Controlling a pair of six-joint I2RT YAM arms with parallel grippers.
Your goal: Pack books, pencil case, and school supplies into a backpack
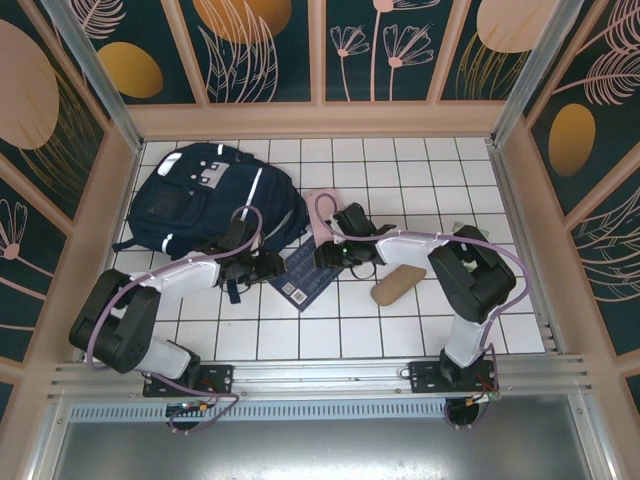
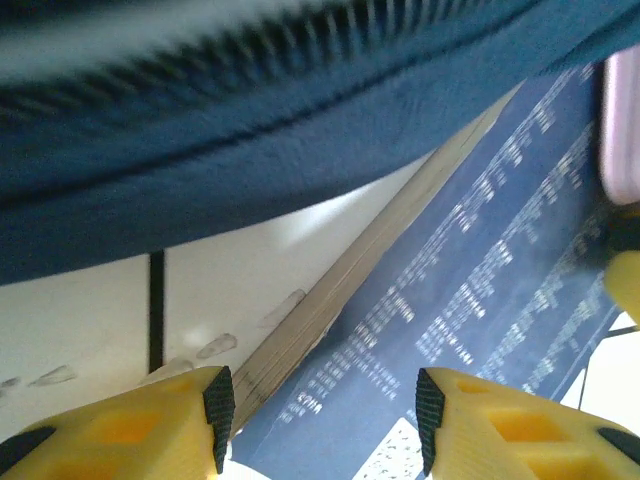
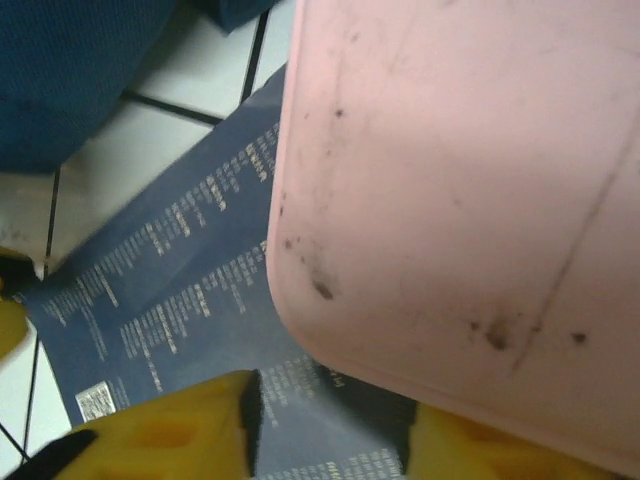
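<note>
Beside the backpack [image 1: 195, 195], on the tiled tabletop [image 1: 400, 170], lies a navy book [image 1: 303, 275] with white print. Left jaws stand apart astride its page edge, gripping nothing. Right jaws stand apart over the book, near a scuffed pink case [image 3: 470, 180].

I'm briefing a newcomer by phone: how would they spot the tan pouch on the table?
Find the white tiled table, then the navy book at its middle. The tan pouch lies just right of the book, apart from it. It alone is rounded and sand-coloured; its neighbours are flat.
</note>
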